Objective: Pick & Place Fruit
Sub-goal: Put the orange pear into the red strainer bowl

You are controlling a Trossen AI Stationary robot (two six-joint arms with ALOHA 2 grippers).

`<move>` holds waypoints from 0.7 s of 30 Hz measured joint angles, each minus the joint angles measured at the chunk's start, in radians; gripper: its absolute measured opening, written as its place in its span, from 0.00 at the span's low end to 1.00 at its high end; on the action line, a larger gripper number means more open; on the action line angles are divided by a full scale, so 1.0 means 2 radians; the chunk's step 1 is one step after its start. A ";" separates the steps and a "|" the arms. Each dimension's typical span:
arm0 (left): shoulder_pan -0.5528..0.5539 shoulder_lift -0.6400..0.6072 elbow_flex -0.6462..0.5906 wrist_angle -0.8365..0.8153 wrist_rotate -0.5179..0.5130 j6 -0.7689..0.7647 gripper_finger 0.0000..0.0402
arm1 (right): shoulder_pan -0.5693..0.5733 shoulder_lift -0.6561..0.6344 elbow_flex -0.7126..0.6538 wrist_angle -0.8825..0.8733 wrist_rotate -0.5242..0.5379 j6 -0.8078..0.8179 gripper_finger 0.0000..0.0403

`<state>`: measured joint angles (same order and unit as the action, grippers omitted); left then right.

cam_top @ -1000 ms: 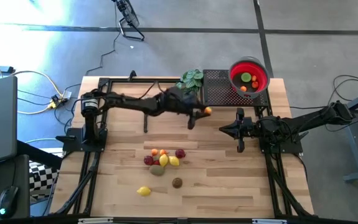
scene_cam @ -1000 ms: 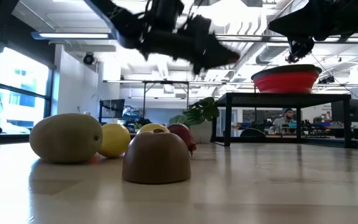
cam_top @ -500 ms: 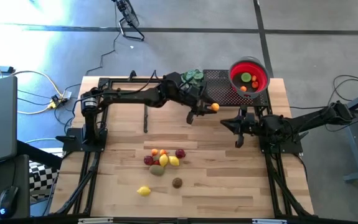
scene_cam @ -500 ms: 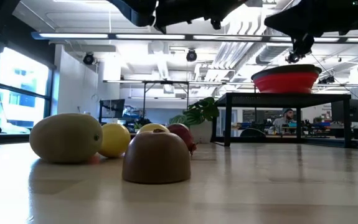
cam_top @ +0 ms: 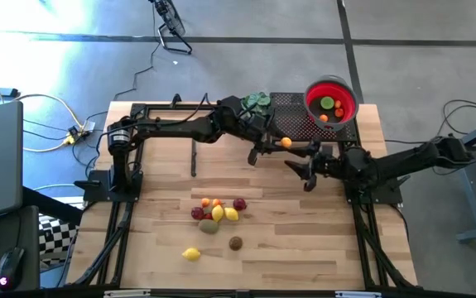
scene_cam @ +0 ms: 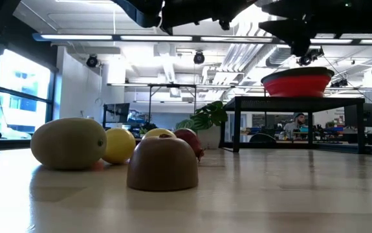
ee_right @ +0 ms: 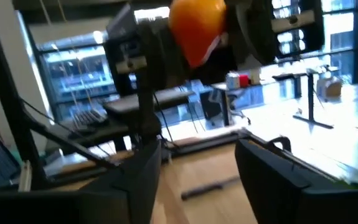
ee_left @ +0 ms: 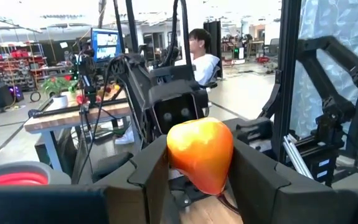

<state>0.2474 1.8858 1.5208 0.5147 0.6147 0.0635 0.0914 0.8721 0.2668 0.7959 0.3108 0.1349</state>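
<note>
A: High view first. Where's the left gripper (cam_top: 281, 146)?
B: Mid-table toward the far edge, up off the wood, near the black rack (cam_top: 291, 116). Fingers clamped on an orange fruit (cam_top: 286, 142); the left wrist view shows it pinched between both fingers (ee_left: 142, 177).
A: Right gripper (cam_top: 297, 170)?
B: Just beside it, pointing at the held fruit, not touching. Right wrist view shows its fingers (ee_right: 142, 165) spread apart with nothing between them.
A: Other fruit?
B: Cluster (cam_top: 218, 209) at table centre, a yellow one (cam_top: 191, 254) and a brown one (cam_top: 235, 242) nearer the front. A few sit in the red bowl (cam_top: 330, 92) on the rack.
A: Plant?
B: Green leafy plant (cam_top: 260, 100) beside the rack, partly hidden by the left arm.
</note>
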 joint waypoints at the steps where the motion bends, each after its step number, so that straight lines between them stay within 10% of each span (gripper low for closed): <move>1: 0.000 0.000 0.000 -0.005 0.000 0.005 0.36 | -0.003 0.010 0.000 0.018 0.000 0.000 0.52; 21: 0.000 0.000 0.000 -0.023 0.000 0.023 0.36 | -0.051 0.123 0.019 0.144 -0.080 0.048 0.50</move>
<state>0.2470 1.8858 1.5208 0.4683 0.6140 0.1085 -0.0097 1.1173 0.3058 1.0843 0.1509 0.2314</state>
